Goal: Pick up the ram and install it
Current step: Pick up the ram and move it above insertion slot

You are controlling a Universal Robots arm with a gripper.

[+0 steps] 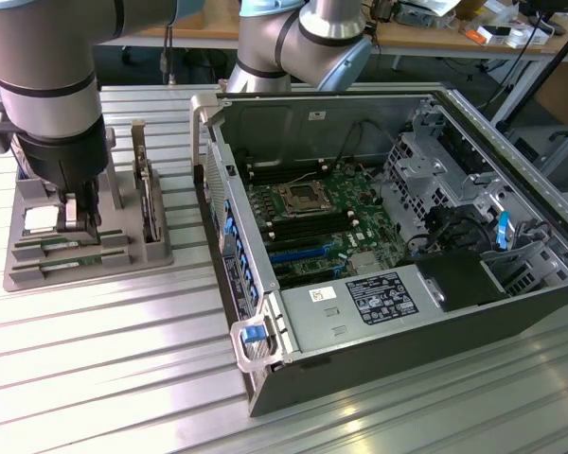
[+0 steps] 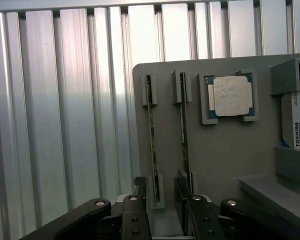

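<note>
Two ram sticks stand on edge in slots of a grey holder [image 2: 225, 150]: one ram stick [image 2: 151, 135] and a second [image 2: 183, 130] parallel to it. My gripper [image 2: 161, 200] is open and low over the holder. One finger [image 2: 140, 192] is outside the first stick's near end, and the other finger stands at the second stick, so the first stick's end lies in the gap. In the exterior view my gripper [image 1: 80, 222] hangs over the holder [image 1: 123, 260] at the view's left, just above the ram [image 1: 64, 249].
The holder also carries a square silver CPU [image 2: 232, 96] and a hard drive [image 2: 299, 120]. An open computer case [image 1: 511, 189] with its motherboard memory slots [image 1: 308, 227] lies to the exterior view's right on the ribbed metal table [image 1: 95, 378]. A case handle [image 1: 251, 342] sticks out at its front.
</note>
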